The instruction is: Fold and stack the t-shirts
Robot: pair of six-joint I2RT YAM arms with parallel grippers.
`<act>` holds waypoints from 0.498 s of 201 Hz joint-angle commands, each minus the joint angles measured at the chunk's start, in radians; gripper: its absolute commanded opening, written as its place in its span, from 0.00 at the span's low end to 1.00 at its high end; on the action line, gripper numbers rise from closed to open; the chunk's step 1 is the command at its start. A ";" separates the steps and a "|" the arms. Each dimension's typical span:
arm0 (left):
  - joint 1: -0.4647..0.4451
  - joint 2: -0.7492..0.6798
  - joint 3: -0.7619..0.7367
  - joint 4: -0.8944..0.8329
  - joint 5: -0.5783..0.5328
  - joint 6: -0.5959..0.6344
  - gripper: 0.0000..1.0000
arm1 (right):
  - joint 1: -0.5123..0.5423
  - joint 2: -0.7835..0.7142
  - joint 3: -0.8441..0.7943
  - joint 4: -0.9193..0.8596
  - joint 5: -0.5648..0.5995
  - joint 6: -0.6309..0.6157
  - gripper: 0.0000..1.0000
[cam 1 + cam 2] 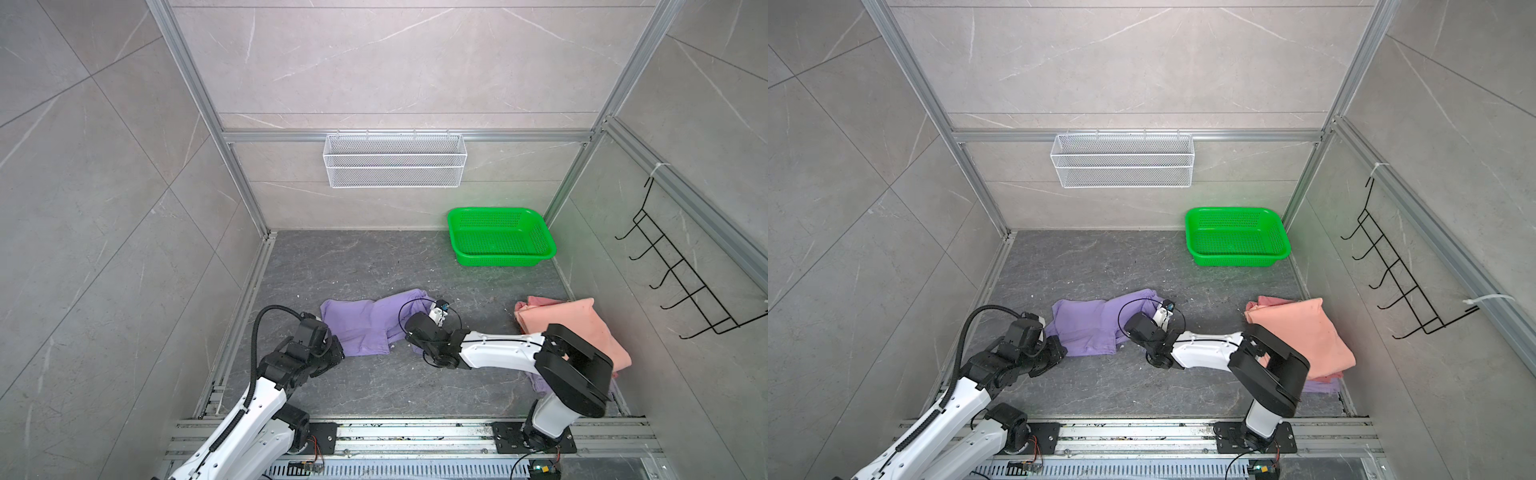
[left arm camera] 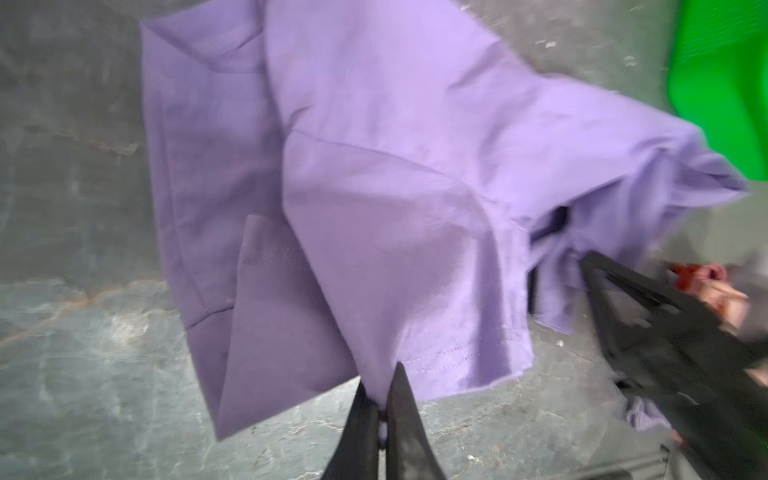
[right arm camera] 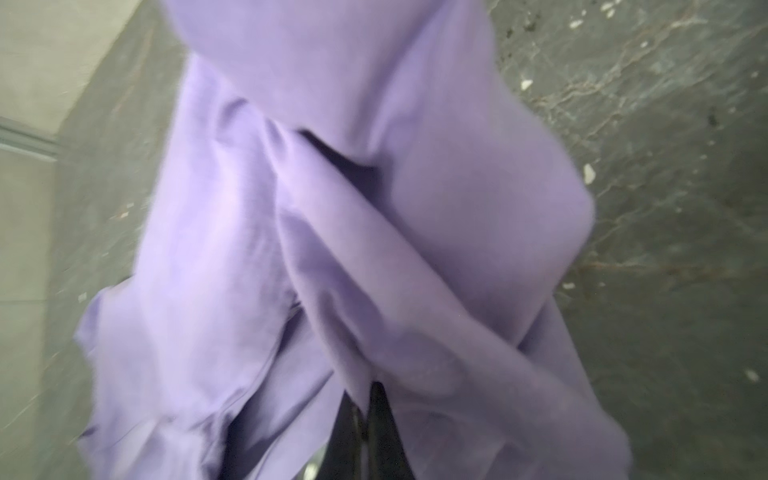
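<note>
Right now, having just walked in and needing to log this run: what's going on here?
Both arms are working on a crumpled lavender purple cotton t-shirt on the grey stone-patterned table. The left gripper is shut on cloth near its hem, and the right gripper is shut on a bunched fold. To the right, a folded salmon pink t-shirt lies on a second lavender t-shirt. The green plastic mesh basket stands at the back.

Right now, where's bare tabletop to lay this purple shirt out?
Widest bare patch: behind the purple t-shirt up to the back wall, left of the green basket. A second lies between shirt, right arm and front rail. Crowded: the right side, where that arm overhangs the pink stack.
</note>
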 commanded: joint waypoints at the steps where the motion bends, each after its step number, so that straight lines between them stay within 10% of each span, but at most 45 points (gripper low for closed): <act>1: 0.000 0.041 -0.002 -0.082 -0.013 0.038 0.26 | -0.012 -0.085 -0.050 -0.046 -0.084 -0.080 0.00; 100: -0.001 0.127 -0.071 0.024 0.029 0.004 0.37 | -0.015 -0.214 -0.043 -0.127 -0.164 -0.179 0.00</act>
